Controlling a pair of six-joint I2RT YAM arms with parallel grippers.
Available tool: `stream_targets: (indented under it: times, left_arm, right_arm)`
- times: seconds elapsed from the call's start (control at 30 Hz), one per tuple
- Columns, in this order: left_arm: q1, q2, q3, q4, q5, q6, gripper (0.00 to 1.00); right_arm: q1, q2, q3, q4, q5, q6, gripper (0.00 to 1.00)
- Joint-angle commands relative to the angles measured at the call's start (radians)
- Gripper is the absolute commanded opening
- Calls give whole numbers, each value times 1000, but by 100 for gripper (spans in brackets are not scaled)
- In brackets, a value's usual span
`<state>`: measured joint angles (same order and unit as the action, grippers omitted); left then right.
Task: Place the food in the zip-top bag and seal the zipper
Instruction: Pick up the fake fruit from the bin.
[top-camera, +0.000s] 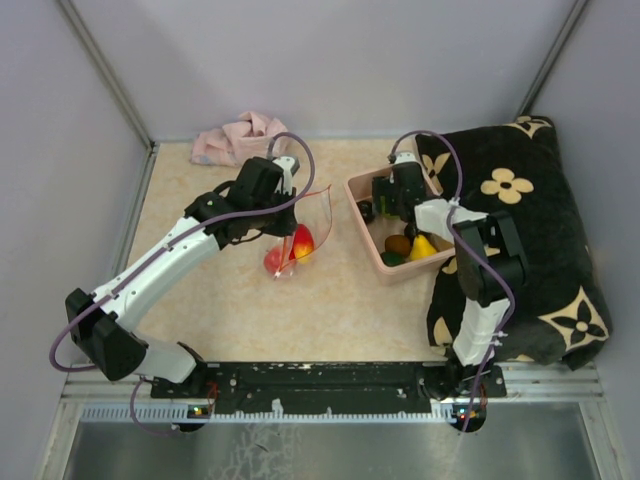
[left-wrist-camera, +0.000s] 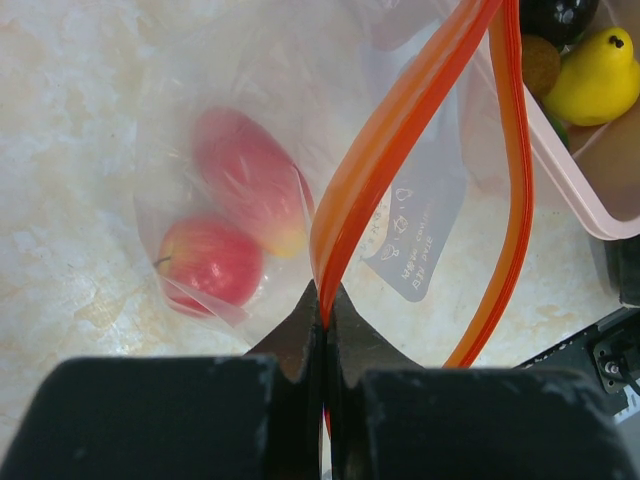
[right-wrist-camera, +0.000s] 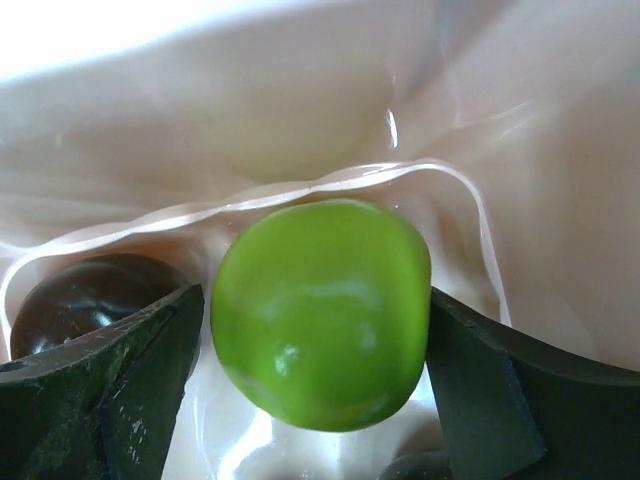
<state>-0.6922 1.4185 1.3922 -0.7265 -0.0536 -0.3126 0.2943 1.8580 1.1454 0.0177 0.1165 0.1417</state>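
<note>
My left gripper (left-wrist-camera: 327, 300) is shut on the red-orange zipper (left-wrist-camera: 400, 130) of the clear zip-top bag (left-wrist-camera: 420, 240) and holds its mouth open above the table; it also shows in the top view (top-camera: 283, 222). A red apple (left-wrist-camera: 205, 262) and a pink-red fruit (left-wrist-camera: 245, 175) lie inside the bag. My right gripper (right-wrist-camera: 316, 295) is down in the pink tub (right-wrist-camera: 300, 100), its fingers on either side of a green apple (right-wrist-camera: 320, 315) and starting to close. A dark purple ball (right-wrist-camera: 85, 300) lies just left of it.
The pink tub (top-camera: 360, 225) stands right of the bag and holds a yellow pear (left-wrist-camera: 598, 75) and a brown piece (left-wrist-camera: 540, 65). A black flowered cushion (top-camera: 520, 230) fills the right side. A pink cloth (top-camera: 238, 137) lies at the back left.
</note>
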Motion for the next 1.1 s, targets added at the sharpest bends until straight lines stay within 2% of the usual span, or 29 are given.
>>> stream_targets:
  times: [0.0,0.23,0.37,0.7,0.93,1.07]
  left_arm:
    - [-6,-12,14,-3,-6,10,0]
    - [-6,-21,6,-7,-17,9,0]
    - [-6,-27,12,0,-18,15,0]
    - [-6,-26,28,-11,-42,34,0]
    - [-6,-17,24,6,-52,85,0]
    - [-6,-10,25,11,-51,106,0]
  right_arm:
    - [6,16,-7,111,49,37,86]
    - [6,-20,-49,158,55,52,71]
    - [6,-101,-87,151,45,49,58]
    - [29,-402,-177,41,20,33,54]
    - [89,-642,-217,-51,19,9,53]
    - [148,-769,-235,-73,-33,20,53]
